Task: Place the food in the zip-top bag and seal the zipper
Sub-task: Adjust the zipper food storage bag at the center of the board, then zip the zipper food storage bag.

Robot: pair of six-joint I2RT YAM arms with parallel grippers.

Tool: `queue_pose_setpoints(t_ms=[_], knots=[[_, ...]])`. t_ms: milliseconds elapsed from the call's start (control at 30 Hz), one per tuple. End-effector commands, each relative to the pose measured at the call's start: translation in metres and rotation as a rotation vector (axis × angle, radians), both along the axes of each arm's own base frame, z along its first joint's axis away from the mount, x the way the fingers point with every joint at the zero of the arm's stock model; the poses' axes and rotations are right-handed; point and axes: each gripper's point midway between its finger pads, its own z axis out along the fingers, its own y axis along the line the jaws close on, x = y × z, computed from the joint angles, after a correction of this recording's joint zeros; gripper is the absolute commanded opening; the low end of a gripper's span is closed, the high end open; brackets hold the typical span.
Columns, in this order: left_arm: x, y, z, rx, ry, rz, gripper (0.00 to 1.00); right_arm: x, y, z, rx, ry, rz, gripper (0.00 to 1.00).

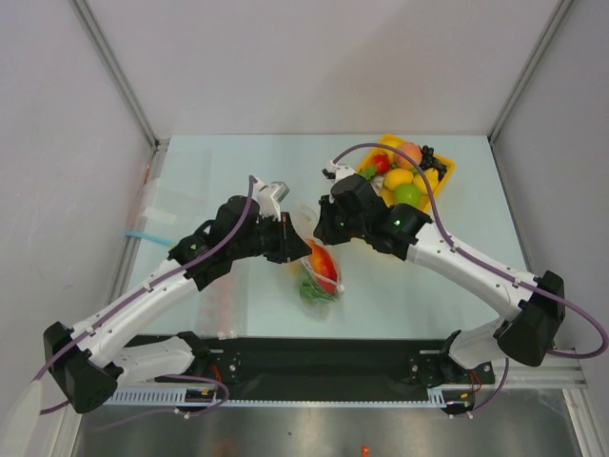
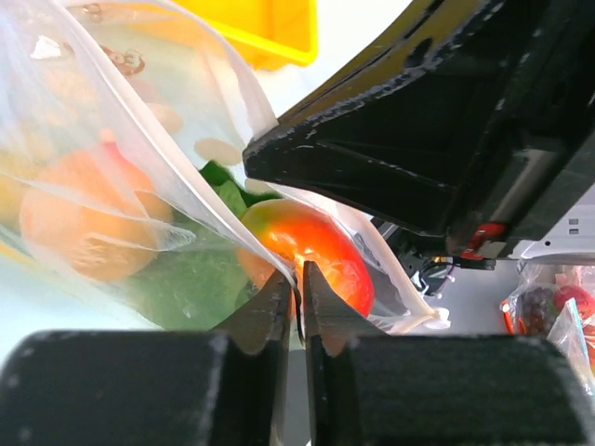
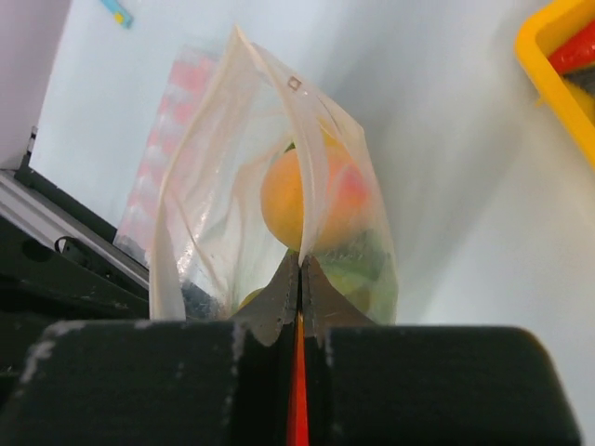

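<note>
Left gripper [image 2: 297, 288] — clamped on zip-top bag [image 2: 139, 167] rim | right gripper [image 3: 299, 279] — likewise pinching it | mango [image 2: 316, 251] inside

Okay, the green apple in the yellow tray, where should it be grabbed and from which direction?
Probably across its round middle, coming straight down from above: the green apple sits in the yellow tray with the lemon close beside it, so tray wall and neighbouring fruit likely block a sideways approach.
</note>
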Motion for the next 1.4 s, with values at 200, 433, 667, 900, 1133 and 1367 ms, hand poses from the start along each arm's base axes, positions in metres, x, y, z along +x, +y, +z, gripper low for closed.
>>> queue_pose_setpoints(t_ms=[200,433,667,900,1133,1367], knots=[[-0.001,0.017,0.042,-0.183,-0.119,0.119,0.0,-0.023,0.027,0.061,0.121,-0.147,0.22,0.22],[0.004,0.034,0.036,-0.268,-0.144,0.244,0.0,-0.039,0.007,0.069,0.138,-0.249,0.227,0.79],[0.009,0.037,0.024,-0.273,-0.14,0.282,0.0,-0.064,-0.024,0.067,0.162,-0.251,0.146,0.93],[0.017,0.034,0.024,-0.271,-0.14,0.301,0.0,-0.108,-0.029,0.02,0.103,-0.178,0.169,0.89],[0.02,0.037,0.025,-0.267,-0.15,0.316,0.0,-0.135,-0.02,-0.002,0.113,-0.198,0.187,0.85],[0.016,0.041,0.03,-0.275,-0.159,0.316,0.0,-0.125,-0.006,-0.007,0.078,-0.275,0.165,0.65]])
